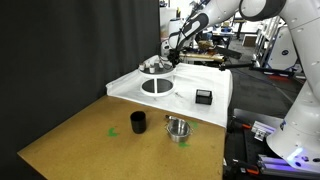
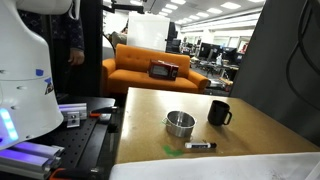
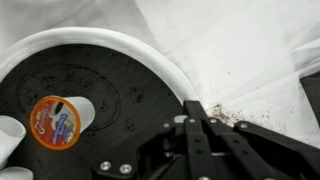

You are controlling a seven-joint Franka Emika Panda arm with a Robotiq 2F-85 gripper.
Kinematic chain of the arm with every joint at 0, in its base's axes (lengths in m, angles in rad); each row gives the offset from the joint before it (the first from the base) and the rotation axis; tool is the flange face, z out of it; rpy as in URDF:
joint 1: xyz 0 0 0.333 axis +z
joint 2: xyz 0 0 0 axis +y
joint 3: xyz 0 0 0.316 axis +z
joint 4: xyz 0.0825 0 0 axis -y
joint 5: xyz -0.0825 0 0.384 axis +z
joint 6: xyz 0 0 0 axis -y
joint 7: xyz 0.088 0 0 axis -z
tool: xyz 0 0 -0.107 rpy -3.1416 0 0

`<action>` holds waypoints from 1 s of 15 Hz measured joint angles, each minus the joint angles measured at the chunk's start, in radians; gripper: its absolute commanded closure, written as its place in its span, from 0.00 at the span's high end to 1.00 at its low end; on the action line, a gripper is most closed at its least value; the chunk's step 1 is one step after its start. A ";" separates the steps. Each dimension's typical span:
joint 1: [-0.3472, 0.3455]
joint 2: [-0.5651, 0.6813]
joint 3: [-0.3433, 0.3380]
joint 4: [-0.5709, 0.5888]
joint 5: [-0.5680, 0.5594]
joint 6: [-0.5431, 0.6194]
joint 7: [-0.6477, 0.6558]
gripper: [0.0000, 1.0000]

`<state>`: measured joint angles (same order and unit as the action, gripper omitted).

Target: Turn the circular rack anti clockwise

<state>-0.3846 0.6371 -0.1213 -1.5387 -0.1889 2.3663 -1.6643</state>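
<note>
Circular rack point(image 1: 152, 65): far end of white cloth point(image 1: 190, 78); coffee pod point(image 3: 60, 122) inside.
Gripper point(image 3: 190, 120): over same cloth, at rack rim, jaws pressed together; grip on the rim unclear.
Step, as judged: engaging rim.
Next: curved anticlockwise sweep along rim, contact kept.

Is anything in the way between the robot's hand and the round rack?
No, nothing that shows. In the wrist view the gripper is close by the rim of the circular rack, with only the white cloth and some scattered coffee grounds beside it.

No readable text, orange pod lid point(image 3: 55, 122) on the circular rack point(image 3: 100, 36), print blurred
</note>
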 measured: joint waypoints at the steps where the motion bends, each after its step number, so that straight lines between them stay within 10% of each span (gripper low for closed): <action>1: -0.002 0.009 0.000 0.014 0.000 0.004 -0.010 0.00; 15: -0.054 -0.026 0.014 0.206 0.212 -0.414 0.002 0.00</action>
<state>-0.4382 0.6114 -0.1072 -1.3323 0.0233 1.9522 -1.6626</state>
